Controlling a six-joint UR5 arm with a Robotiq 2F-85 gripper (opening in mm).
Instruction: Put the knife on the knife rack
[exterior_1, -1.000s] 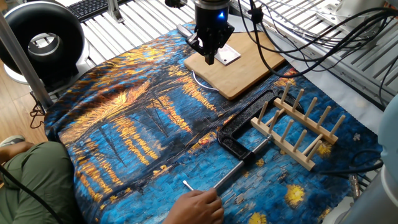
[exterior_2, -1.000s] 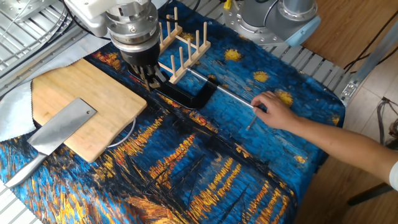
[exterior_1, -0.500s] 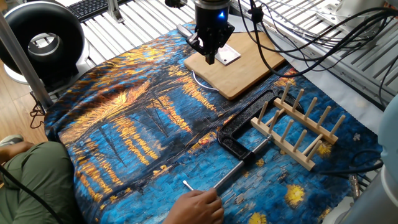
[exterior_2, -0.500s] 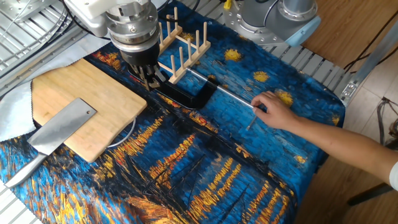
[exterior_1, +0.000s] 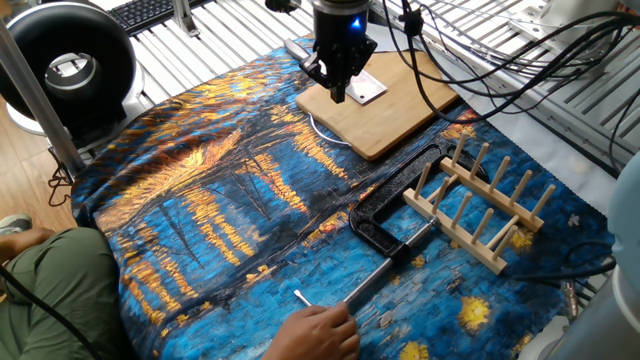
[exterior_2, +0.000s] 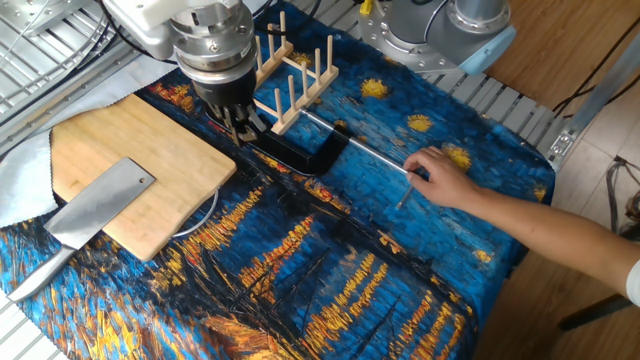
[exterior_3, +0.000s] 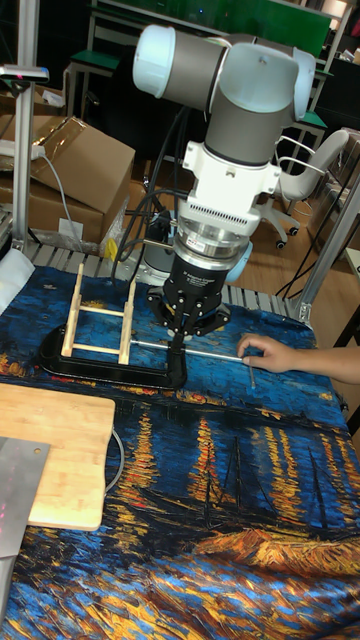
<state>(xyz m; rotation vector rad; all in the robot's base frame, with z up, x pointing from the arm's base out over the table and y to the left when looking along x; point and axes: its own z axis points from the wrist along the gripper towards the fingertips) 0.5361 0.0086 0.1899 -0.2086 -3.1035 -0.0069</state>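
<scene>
The black 2-finger claw (exterior_2: 243, 127) is being held nearly closed and empty above the tabletop, presumably approaching the all-metal silver cleaver (exterior_2: 95, 208), lying at 8 o'clock from the light wooden pegged rack (exterior_2: 295, 78).

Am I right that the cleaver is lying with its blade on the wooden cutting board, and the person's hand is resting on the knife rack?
Not quite. The cleaver does lie with its blade on the cutting board, but the person's hand is at the end of the black clamp's steel rod, apart from the knife rack. The other fixed view shows this.
</scene>
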